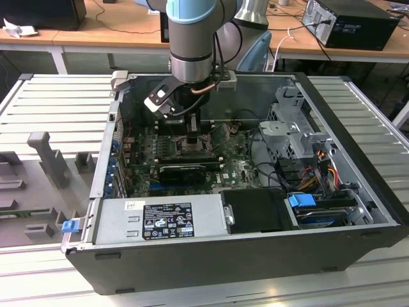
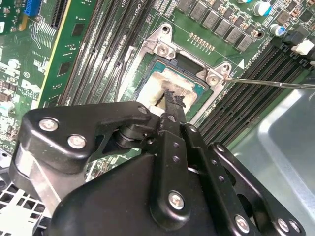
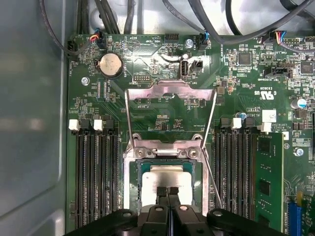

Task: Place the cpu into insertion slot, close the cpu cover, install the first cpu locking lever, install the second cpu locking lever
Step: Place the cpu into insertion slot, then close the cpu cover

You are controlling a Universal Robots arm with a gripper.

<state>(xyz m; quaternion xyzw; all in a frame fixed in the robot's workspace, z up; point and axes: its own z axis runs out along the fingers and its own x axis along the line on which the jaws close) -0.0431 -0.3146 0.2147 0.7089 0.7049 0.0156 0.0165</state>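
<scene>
Silver-beige square cpu sits in the dark-rimmed insertion slot. Your black gripper, upper middle of the exterior view, clenched empty, touches it, probably to seat it. The metal-frame cpu cover stands open.

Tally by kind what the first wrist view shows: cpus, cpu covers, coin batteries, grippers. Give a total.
cpu: 1
cpu cover: 1
coin battery: 1
gripper: 1
Total: 4
</scene>
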